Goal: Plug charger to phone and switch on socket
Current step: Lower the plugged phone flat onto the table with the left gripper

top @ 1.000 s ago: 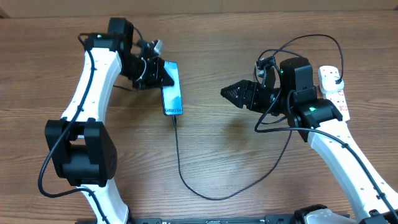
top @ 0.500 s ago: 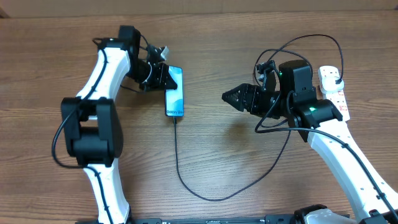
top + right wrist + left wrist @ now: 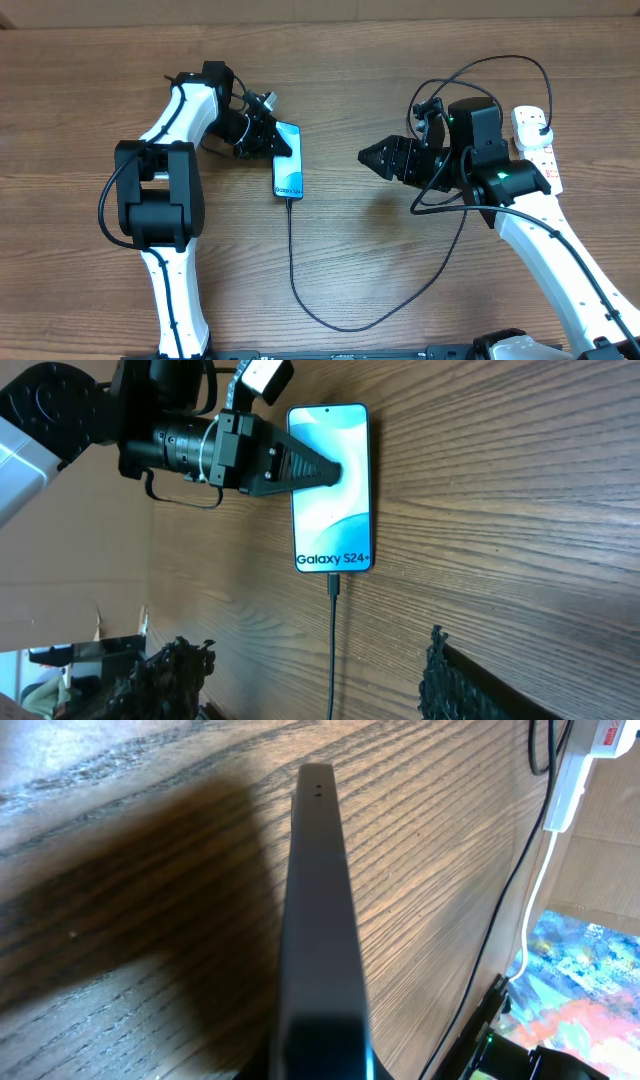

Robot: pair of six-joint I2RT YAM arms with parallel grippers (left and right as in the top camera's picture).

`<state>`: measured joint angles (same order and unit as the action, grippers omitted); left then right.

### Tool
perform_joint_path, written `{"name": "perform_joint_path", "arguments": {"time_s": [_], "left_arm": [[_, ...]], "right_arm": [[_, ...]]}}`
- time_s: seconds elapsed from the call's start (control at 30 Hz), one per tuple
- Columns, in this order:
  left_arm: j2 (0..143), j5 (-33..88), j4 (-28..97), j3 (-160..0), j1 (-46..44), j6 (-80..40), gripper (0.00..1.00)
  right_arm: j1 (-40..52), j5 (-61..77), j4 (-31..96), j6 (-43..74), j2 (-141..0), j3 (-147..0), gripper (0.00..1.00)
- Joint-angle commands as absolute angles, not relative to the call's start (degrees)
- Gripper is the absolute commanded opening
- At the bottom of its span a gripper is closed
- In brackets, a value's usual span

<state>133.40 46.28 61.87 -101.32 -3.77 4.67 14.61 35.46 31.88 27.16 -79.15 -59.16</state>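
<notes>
Charger (image 3: 333,640) tip is in phone (image 3: 330,520); L gripper (image 3: 328,472) clamps phone edge. R gripper (image 3: 368,156) open, empty. Socket (image 3: 545,160), far right of phone, prob. unswitched.

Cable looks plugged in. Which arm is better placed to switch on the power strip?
Likely the right: the socket lies beside that arm, and the right gripper is empty. The left gripper grips the phone, far from it.

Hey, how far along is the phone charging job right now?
Done: the charger is plugged into the phone. In hand: the left gripper clamps the phone; the right gripper hovers open, empty. Left: switching on the socket, which nothing touches.
</notes>
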Motion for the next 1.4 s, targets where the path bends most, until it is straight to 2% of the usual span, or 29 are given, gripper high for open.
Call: {"name": "perform_joint_path", "arguments": {"time_s": [0.0,0.23,0.53,0.7,1.17,1.3,1.37], "left_arm": [[133.9,45.7,61.7,-102.4,-4.2,5.5,0.06],[133.9,41.4,61.9,-102.4,-4.2,4.7,0.13],[133.9,41.3,61.9,-102.3,-4.2,4.7,0.25],[133.9,41.3,61.9,-102.3,-4.2,4.7,0.29],[133.9,35.3,63.2,-102.3,-4.2,4.7,0.28],[133.9,35.6,63.3,-102.3,-4.2,4.7,0.18],[133.9,35.8,63.9,-102.4,-4.2,4.7,0.2]], "right_arm": [[14.2,34.5,31.9,26.7,-79.3,-60.7,0.72],[14.2,34.5,31.9,26.7,-79.3,-60.7,0.72],[14.2,34.5,32.9,26.5,-79.3,-60.7,0.72],[14.2,34.5,33.1,26.5,-79.3,-60.7,0.72],[14.2,34.2,33.3,26.5,-79.3,-60.7,0.72],[14.2,34.1,33.3,26.4,-79.3,-60.7,0.72],[14.2,33.9,33.3,26.0,-79.3,-60.7,0.72]]}}
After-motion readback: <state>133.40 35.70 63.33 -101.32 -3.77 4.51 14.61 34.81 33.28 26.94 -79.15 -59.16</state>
